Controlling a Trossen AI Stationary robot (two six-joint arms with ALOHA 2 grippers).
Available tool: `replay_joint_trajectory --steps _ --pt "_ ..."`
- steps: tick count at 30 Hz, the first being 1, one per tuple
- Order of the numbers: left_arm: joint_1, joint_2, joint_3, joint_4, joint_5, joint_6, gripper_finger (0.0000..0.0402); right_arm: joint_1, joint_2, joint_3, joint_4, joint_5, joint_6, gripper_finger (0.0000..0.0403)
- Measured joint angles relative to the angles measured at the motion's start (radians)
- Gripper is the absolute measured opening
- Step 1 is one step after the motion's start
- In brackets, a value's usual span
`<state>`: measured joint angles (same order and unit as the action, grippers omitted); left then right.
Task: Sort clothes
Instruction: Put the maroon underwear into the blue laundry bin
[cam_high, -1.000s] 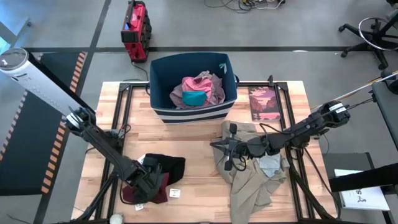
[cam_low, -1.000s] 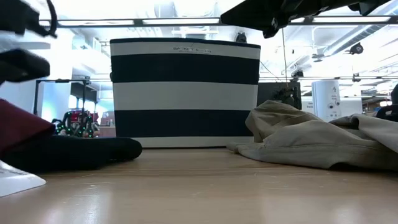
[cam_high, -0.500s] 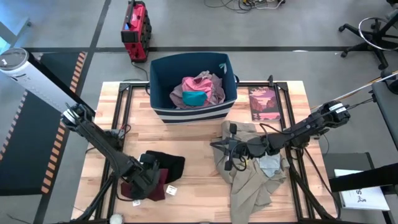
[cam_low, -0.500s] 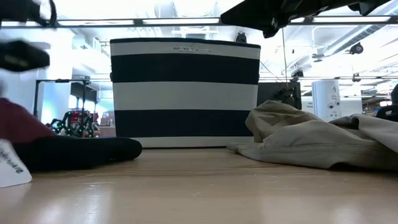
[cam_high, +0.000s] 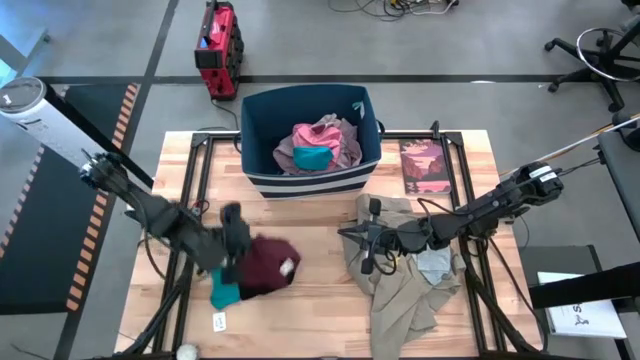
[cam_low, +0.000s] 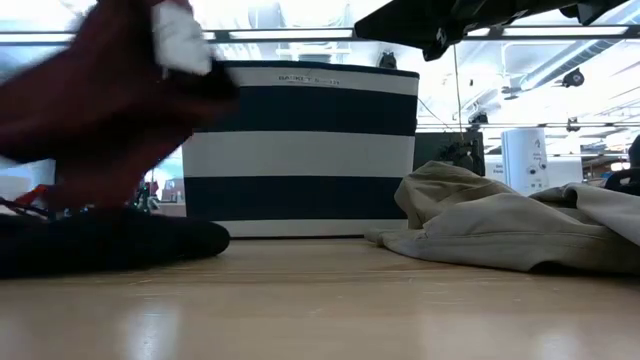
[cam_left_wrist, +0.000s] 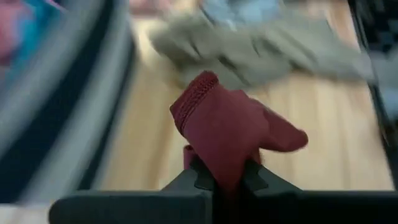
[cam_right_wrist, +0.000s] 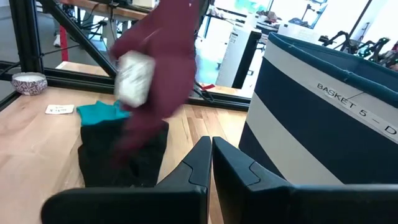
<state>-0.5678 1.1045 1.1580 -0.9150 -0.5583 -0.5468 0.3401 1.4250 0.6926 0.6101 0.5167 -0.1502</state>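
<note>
My left gripper (cam_high: 243, 260) is shut on a small maroon piece (cam_high: 266, 268) with a white tag (cam_high: 287, 267), above the table's near left part. Below it a black piece (cam_right_wrist: 118, 163) and a teal piece (cam_high: 223, 291) lie on the wood. My right gripper (cam_high: 364, 246) hangs shut above the khaki trousers (cam_high: 405, 285), which lie heaped at the near right, and it touches nothing. The navy striped bin (cam_high: 262, 120) at the far middle holds a mauve-pink shirt (cam_high: 328, 138) and a teal piece (cam_high: 312, 158). My left gripper pinches the maroon piece between its two fingers (cam_left_wrist: 200, 175), at a bunched part (cam_left_wrist: 224, 163) opposite the ribbed hem (cam_left_wrist: 194, 94). The fingers come from the table's left. The piece is lifted clear of the table and the black piece, and it is blurred in the low view.
A reddish book (cam_high: 424, 166) lies flat at the far right, beside the bin. A loose white tag (cam_high: 219, 321) sits near the front edge. Bare wood shows in the table's middle between the two heaps.
My left gripper has shut on the maroon piece near the front left and has risen with it toward the far edge and the bin. The maroon piece is lifted clear. The black piece has stayed on the table, and a teal piece now shows beside it.
</note>
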Motion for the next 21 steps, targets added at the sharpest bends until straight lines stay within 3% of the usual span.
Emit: replay_joint_trajectory --steps 5,11,14,18,21 --pt "0.091 -0.046 0.07 0.052 -0.106 0.161 0.0001 0.0 0.0 0.0 0.0 0.0 0.0 0.0" --pt "0.243 -0.023 0.193 0.196 -0.111 0.471 0.0 0.0 0.0 0.0 0.0 0.0 0.0 0.0" --pt "0.336 0.004 0.27 0.251 -0.082 0.629 0.0 0.0 0.0 0.0 0.0 0.0 0.0 0.0" --pt "0.481 0.056 0.393 0.273 0.062 0.76 0.0 0.0 0.0 0.0 0.0 0.0 0.0 0.0" --pt "0.567 0.111 0.482 0.276 0.088 0.845 0.0 -0.001 0.0 0.0 0.0 0.0 -0.008 0.0"
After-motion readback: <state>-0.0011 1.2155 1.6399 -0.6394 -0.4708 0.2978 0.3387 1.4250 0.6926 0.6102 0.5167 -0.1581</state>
